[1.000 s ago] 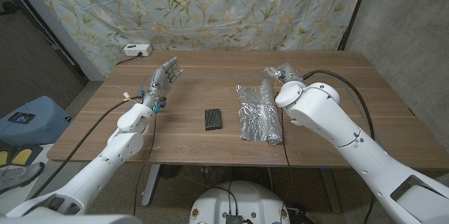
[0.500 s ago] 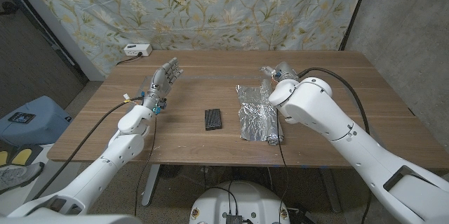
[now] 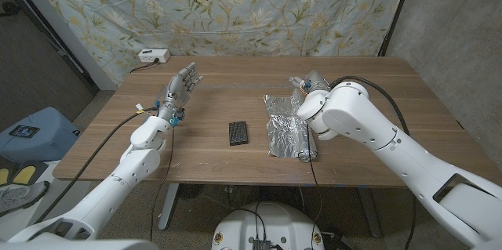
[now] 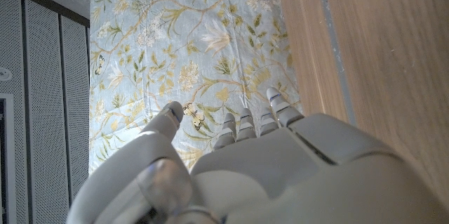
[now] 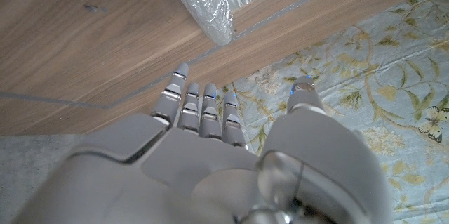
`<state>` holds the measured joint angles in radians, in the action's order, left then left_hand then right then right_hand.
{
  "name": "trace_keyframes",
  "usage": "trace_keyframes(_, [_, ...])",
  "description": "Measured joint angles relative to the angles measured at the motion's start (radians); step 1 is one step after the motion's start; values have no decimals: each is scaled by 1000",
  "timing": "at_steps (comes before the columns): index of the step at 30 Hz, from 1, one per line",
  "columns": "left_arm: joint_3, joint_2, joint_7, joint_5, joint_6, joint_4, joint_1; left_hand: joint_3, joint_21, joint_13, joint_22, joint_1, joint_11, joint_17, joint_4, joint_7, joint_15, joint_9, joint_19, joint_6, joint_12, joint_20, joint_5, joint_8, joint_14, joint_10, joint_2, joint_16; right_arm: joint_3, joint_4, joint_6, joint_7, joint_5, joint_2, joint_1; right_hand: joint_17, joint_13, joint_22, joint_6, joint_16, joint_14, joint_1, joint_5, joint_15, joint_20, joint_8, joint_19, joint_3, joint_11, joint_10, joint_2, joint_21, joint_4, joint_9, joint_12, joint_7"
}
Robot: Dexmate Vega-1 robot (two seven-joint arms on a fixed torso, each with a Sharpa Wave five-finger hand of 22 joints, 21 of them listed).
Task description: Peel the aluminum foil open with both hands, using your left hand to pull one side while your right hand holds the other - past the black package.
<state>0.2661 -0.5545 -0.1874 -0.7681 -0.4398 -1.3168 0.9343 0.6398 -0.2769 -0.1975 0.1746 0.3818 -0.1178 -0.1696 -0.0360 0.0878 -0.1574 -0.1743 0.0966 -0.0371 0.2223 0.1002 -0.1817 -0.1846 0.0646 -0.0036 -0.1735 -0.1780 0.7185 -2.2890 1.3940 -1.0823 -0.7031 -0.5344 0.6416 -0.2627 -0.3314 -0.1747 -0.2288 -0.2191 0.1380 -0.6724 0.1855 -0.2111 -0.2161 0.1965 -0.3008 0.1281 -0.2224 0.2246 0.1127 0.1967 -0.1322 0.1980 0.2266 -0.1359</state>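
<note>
Brown wooden worktop (image 3: 204, 152) underneath, small black ribbed package (image 3: 238, 132) on it. Right of the package, crinkled silver aluminium foil bundle (image 3: 285, 125), long axis running near to far, beside the right hand (image 3: 307, 82). Farther left, left hand (image 3: 181, 89), well apart. Both empty, fingers spread.

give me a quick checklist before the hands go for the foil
1. Aluminum foil lies on the table, partly unrolled: ok.
2. Black package sits apart from the foil, on its left-hand side: ok.
3. Left hand holds nothing, fingers apart, well away from the foil: ok for now, not yet in place.
4. Right hand holds nothing, fingers extended, at the foil's far end: ok.
5. Right hand touching the foil: cannot tell.
6. Foil edge free for pulling: cannot tell.
</note>
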Motion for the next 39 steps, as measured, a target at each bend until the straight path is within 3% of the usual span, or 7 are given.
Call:
trace_keyframes(18, [-5,2,4,-4,3,-1,2,-4,7,0,0,5,-4,0,-4,0,0,0,0,0,0,0,0,0,0,-4,-5,0,11,-15,1,-30,-56,-33,17,-9,-69,0,-25,0,22,12,7,0,0,0,0,-29,0,25,-2,0,1,5,21,-3])
trace_keyframes(39, [-8,16,-4,-3,-30,42,3,-8,15,0,0,5,-9,0,-8,3,-5,0,4,3,-4,4,0,0,5,-9,-5,0,25,46,2,-34,-98,-52,13,-14,-120,0,-25,0,27,12,11,-5,0,0,0,-42,0,25,-2,0,3,4,25,-3])
